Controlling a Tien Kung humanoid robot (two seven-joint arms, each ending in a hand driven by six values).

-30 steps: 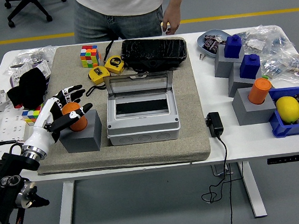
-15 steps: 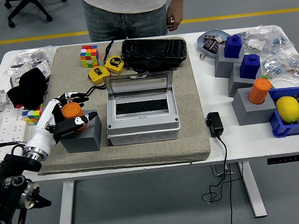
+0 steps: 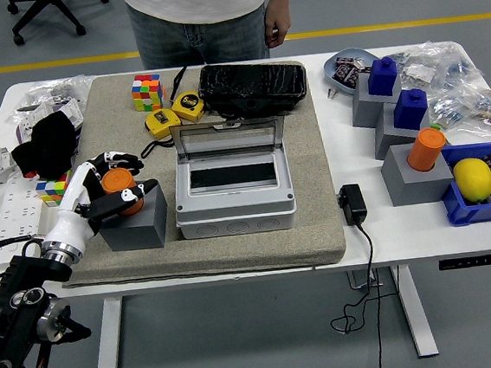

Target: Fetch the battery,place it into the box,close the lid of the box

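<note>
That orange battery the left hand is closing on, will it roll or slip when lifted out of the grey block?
The orange battery looks cylindrical and smooth, so it may slip between the left hand fingers and would probably roll if laid sideways. It sits upright in the grey block, so it likely lifts straight out. It looks rigid.

1. no text, brand or number can be read with certainty anywhere in the head view.
2. a dark round marking is seen on the face of the yellow tape measure [image 3: 188, 105], but it is too small to be read.
3. print is seen on the packets in the blue-grey bowl [image 3: 345, 67], but it is blurred and cannot be made out.
</note>
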